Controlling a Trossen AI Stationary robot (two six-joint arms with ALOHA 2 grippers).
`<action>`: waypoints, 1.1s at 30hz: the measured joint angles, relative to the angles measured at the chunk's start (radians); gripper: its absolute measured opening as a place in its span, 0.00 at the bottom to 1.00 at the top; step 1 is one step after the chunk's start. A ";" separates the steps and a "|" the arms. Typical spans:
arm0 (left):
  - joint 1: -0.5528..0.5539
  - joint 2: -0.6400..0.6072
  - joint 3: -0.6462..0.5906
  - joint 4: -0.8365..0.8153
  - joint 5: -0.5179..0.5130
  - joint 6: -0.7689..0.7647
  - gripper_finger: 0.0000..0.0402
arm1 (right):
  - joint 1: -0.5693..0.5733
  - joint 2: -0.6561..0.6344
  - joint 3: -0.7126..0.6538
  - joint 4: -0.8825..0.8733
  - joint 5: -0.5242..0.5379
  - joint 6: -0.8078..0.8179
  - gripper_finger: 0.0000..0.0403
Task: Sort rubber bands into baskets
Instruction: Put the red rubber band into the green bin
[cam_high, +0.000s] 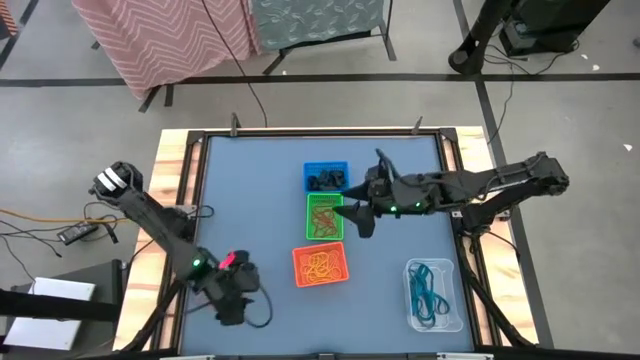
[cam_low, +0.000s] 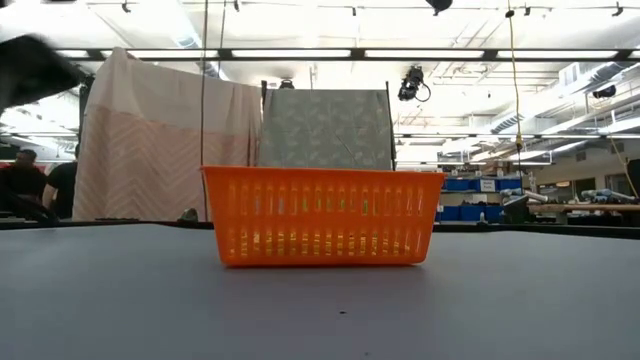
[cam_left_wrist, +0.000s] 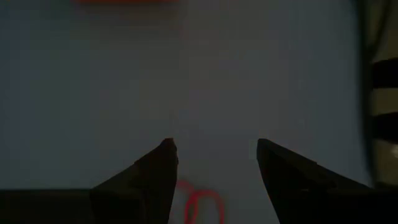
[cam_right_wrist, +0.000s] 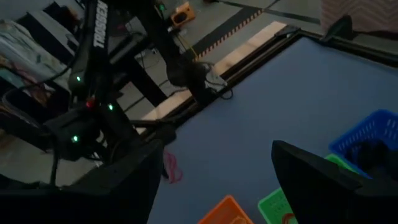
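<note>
High view straight down; low view level, close in front of orange basket (cam_low: 322, 215); overhead shares it.

The left gripper (cam_left_wrist: 214, 152) hangs with fingers (cam_left_wrist: 155, 171) spread above the table (cam_left_wrist: 249, 74); a red rubber band (cam_left_wrist: 204, 205), perhaps two overlapping, lies at six o'clock between them.

We see a blue-grey table (cam_high: 250, 200) with a wooden rim. On it sit a blue basket (cam_high: 326, 177), green basket (cam_high: 324, 217), orange basket (cam_high: 320, 265) and clear tub (cam_high: 434, 294); a red rubber band (cam_left_wrist: 202, 205) lies on the mat.
</note>
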 joint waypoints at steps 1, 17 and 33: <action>-0.023 0.005 -0.016 -0.002 -0.021 -0.027 0.55 | 0.004 0.010 0.000 0.000 0.000 -0.001 0.77; 0.043 0.073 -0.102 0.039 0.125 -0.895 0.44 | 0.003 0.114 0.000 -0.055 -0.004 -0.046 0.77; 0.061 0.154 -0.099 0.074 0.182 -0.989 0.40 | -0.021 0.115 0.000 -0.064 -0.023 -0.064 0.77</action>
